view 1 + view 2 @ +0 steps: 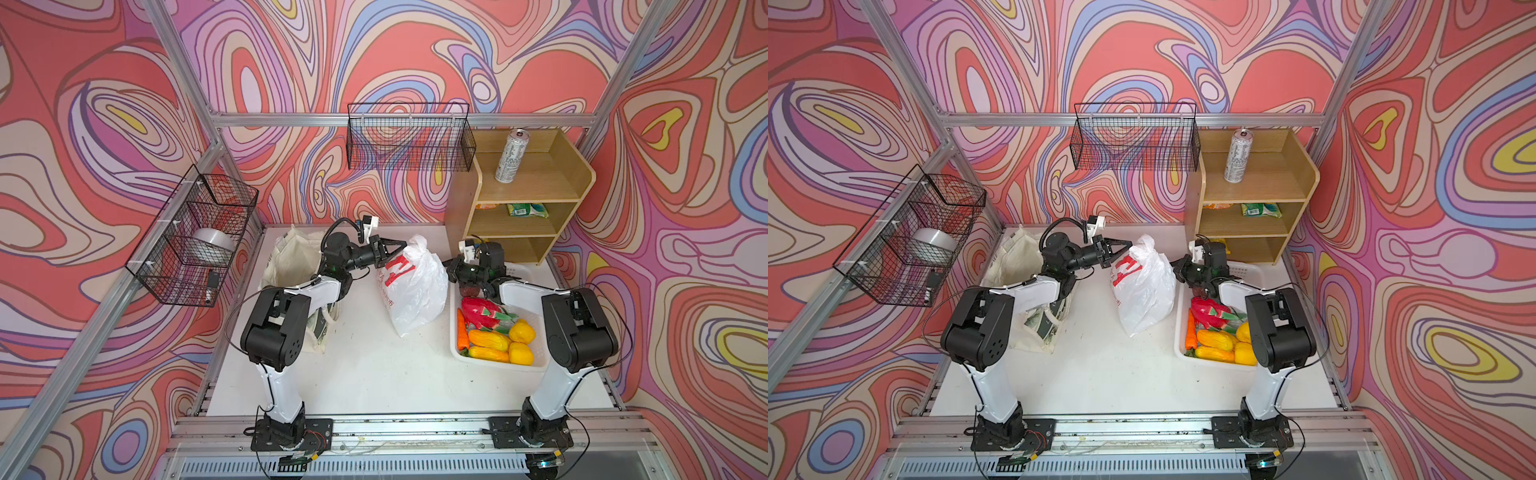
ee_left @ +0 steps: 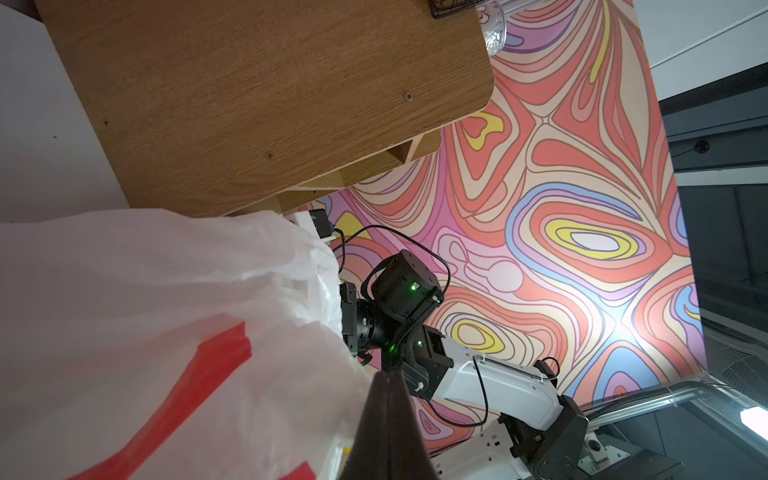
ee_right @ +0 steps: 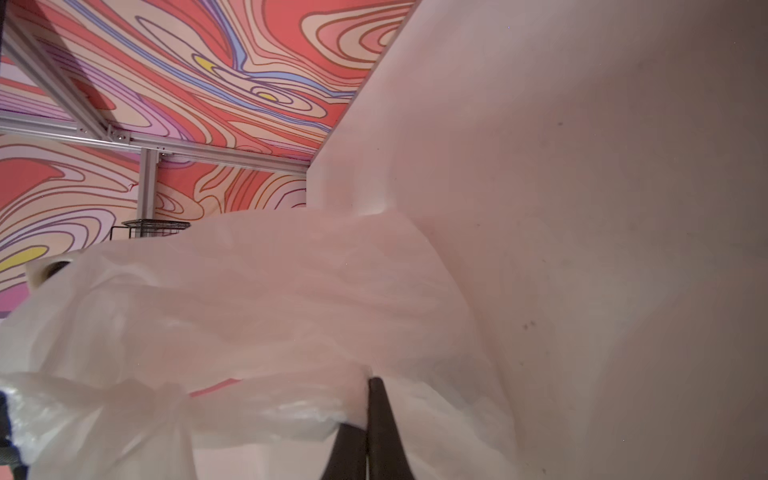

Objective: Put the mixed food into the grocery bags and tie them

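Now, white plastic bag (image 1: 411,286) between closed left end effector (image 1: 401,244) and closed right end effector (image 1: 449,265), pinch uncertain.

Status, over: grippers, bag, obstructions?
Left gripper shut at plastic bag top; right gripper shut at its side, grip unclear. Produce unbagged in basket, can on shelf. Nothing in the way.

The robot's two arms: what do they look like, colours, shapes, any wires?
The left arm and right arm match: smooth white links between chunky black joint housings, each bolted to a black base plate. Thin black cables loop along them. Each ends in slim, dark, tapering fingers, with a small white camera block at the wrist. Green lights glow on the right arm's wrist joints.
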